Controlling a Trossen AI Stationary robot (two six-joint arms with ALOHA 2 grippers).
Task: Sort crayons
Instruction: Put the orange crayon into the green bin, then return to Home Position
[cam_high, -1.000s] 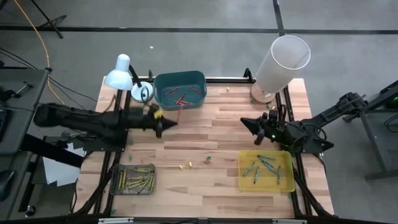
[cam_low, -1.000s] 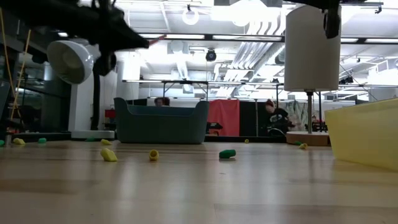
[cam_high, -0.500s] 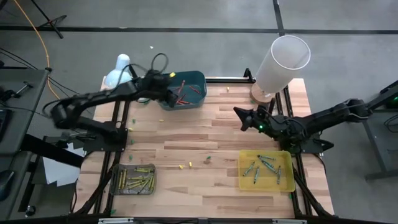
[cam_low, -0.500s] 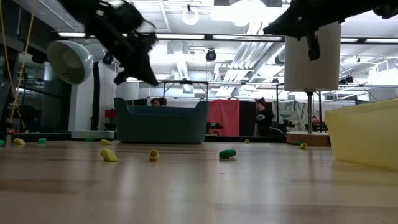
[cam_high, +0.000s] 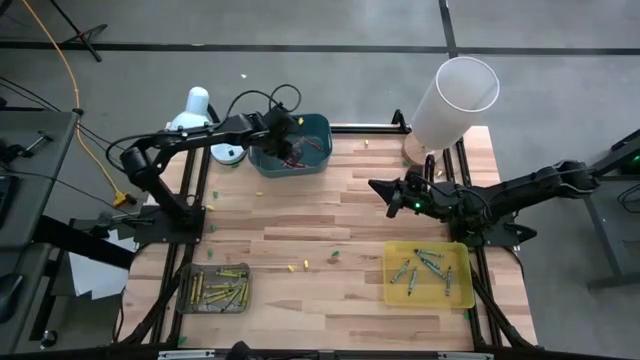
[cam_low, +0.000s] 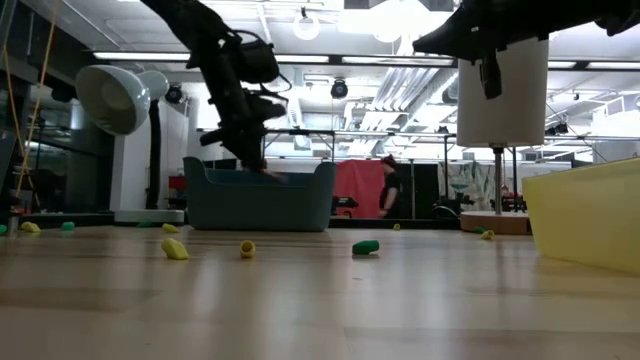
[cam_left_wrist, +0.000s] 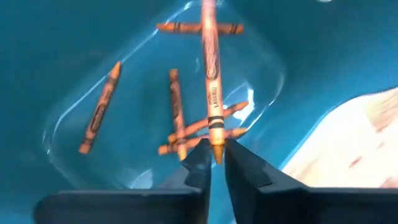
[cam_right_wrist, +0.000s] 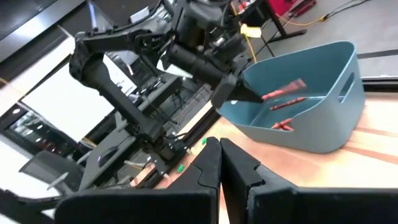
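Left fingers (cam_left_wrist: 216, 163), now over the teal bin (cam_high: 320, 130), pinch a red crayon (cam_left_wrist: 211, 74); right fingers (cam_right_wrist: 219, 163) closed, empty

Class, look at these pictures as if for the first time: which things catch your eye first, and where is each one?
The left gripper reaches into the blue bin at the table's far edge, pinching an orange crayon above others lying inside. A tall white tube stands at the far right corner. Nearer, a yellow tray holds green crayons, with the right gripper above mid-table.
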